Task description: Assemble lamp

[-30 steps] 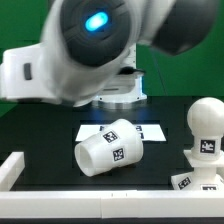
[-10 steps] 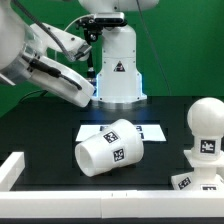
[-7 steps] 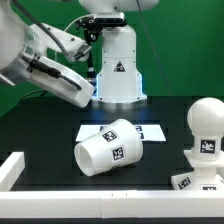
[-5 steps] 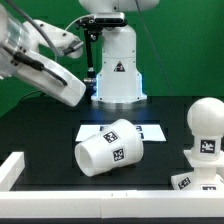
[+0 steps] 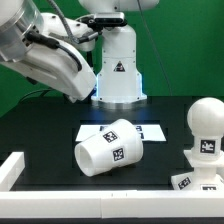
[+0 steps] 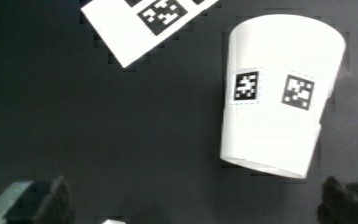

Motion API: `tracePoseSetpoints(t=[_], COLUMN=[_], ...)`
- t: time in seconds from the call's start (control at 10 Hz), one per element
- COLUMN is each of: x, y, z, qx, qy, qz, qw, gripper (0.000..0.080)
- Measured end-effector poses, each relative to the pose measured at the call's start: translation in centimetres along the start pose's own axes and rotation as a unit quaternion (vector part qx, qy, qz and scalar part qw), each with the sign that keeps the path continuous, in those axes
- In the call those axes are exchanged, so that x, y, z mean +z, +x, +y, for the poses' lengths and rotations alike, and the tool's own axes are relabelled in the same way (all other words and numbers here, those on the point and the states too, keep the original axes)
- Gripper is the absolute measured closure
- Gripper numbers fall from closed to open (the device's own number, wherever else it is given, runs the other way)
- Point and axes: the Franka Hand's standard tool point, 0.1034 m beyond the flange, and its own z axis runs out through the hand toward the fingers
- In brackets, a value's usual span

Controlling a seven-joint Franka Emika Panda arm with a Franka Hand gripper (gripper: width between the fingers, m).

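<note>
In the exterior view, the shade lies on its side at table centre, partly covering the marker board. The bulb stands upright at that view's right. The gripper is spread, holding nothing, above the shade.

Shade: white, hollow, tapered; lies on its side at lower centre of the exterior view, narrow open end toward lower left, two square tags on its wall.
Bulb: white, round head up, upright at the right edge, tag on its body.
Base: white, tagged, lower right corner, partly cut off.
</note>
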Motion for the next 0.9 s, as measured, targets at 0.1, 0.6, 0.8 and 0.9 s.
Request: tracePoseSetpoints(t=[0.1, 0.6, 0.8, 0.9], x=[0.0, 1.7, 3.0, 3.3], y=[0.0, 4.3, 5.3, 5.3], z=[0.0, -1.4, -1.0, -1.0], qx=[0.000, 0.046, 0.041, 0.042], qy=[0.000, 0.122, 0.130, 0.128], qz=[0.000, 0.013, 0.020, 0.018], qw=[1.000, 0.991, 0.990, 0.991], gripper=[0.0100, 0.0100, 0.0100, 0.0100])
